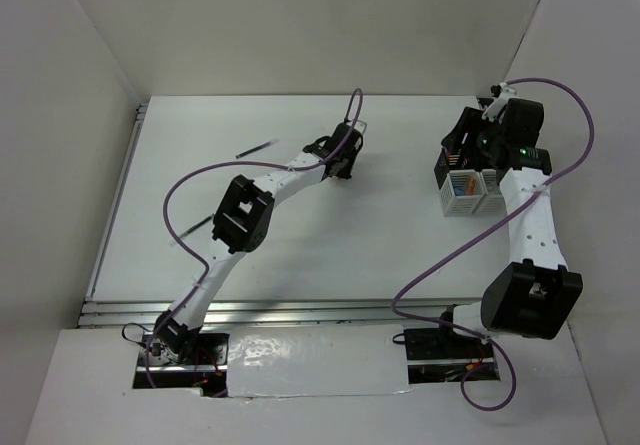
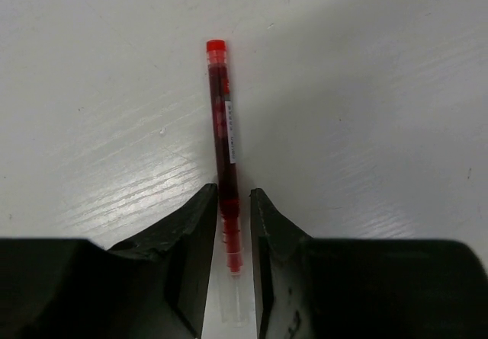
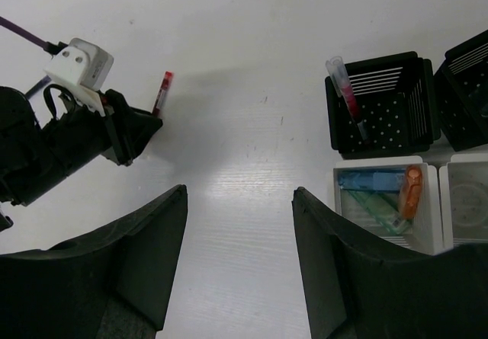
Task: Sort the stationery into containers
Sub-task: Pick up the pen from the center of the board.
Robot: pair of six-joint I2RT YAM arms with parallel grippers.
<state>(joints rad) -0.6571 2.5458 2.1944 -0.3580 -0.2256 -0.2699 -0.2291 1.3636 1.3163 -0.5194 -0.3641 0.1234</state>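
A red pen (image 2: 223,126) lies on the white table, its clear end between the fingers of my left gripper (image 2: 232,194), which is closing on it at table level. From the right wrist view the same pen (image 3: 163,87) sticks out beyond the left gripper (image 3: 130,129). My right gripper (image 3: 240,194) hangs open and empty over bare table beside the containers (image 1: 465,187). A black bin (image 3: 385,118) holds a pink-red pen (image 3: 343,87). The white bin (image 3: 381,162) holds a blue marker (image 3: 374,179), a pale green tube (image 3: 374,209) and an orange piece (image 3: 412,190).
Two thin dark pens lie on the left half of the table, one (image 1: 255,148) at the back and one (image 1: 197,224) nearer the left arm. A second black bin (image 3: 465,65) and a second white bin (image 3: 467,202) adjoin the others. Purple cables loop over both arms.
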